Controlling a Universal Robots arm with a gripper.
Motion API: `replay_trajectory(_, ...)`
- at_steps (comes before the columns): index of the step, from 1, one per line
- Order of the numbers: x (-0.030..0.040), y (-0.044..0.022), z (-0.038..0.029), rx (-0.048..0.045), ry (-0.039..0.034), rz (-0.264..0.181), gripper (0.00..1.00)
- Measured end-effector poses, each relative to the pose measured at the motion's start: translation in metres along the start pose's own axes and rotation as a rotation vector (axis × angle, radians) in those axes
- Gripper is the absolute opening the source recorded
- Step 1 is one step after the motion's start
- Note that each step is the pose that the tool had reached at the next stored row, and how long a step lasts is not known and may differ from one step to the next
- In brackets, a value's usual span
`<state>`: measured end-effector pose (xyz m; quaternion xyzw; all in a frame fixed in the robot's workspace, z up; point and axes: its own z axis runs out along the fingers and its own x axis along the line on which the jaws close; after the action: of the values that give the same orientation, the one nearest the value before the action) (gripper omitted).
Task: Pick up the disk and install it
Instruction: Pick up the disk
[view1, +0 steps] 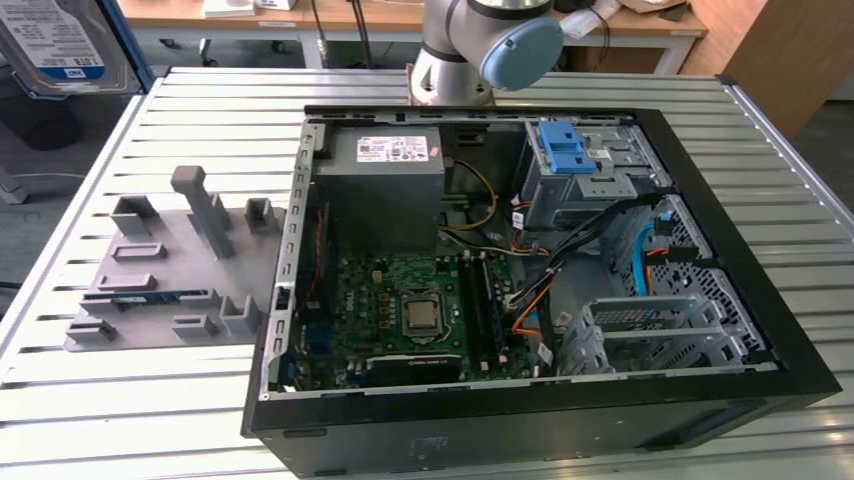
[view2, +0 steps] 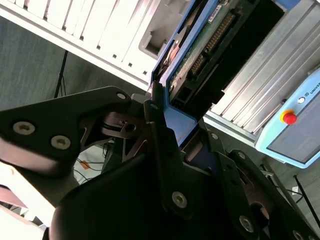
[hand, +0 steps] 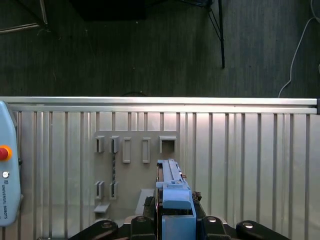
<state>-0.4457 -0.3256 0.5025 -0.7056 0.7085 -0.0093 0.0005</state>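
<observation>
Claw (view2: 172, 112) clamped on the disk (view2: 200, 45), black fingers (view2: 156, 107) pressed to either side of its blue carrier frame. In the second wrist view the green circuit-board underside and a row of connector pins face out, with the blue frame running along one long edge.

First wrist view: the disk (hand: 172, 185) is seen edge-on, carried in the air above the desk (hand: 250, 150). Blue frame end nearest the claw (hand: 175, 220). Below it lies the grey fixture tray (hand: 135, 165) with its rows of upright slots. A pale blue teach pendant (hand: 7, 170) with a red button sits at the desk's edge.

Exterior view: the disk (view1: 54, 45) is in the upper corner on the exterior view's left. Its white label and blue band face the camera and the blue frame runs down one side. It is well apart from the computer case (view1: 534, 420).

The case lies open on the slatted metal desk (view1: 134, 420). Inside:
- Green motherboard (view1: 414, 300) low in the middle.
- Grey power supply box (view1: 387, 170) beyond it.
- Grey metal drive cage (view1: 587, 165) with a blue latch, towards the exterior view's right.

The fixture tray (view1: 160, 270) sits on the desk just beside the case, on the exterior view's left. The robot arm (view1: 494, 45) rises behind the case.
</observation>
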Motion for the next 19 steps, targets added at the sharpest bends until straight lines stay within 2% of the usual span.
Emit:
replay_trajectory(7, 0.0017, -0.0010, -0.0002, -0.0001, 0.0001, 0.000, 0.36)
replay_trajectory(14, 0.0129, -0.0117, 0.0002, 0.0000, 0.0000, 0.000, 0.36)
replay_trajectory(19, 0.0222, -0.0155, 0.0003, -0.0002, 0.0001, 0.000, 0.36)
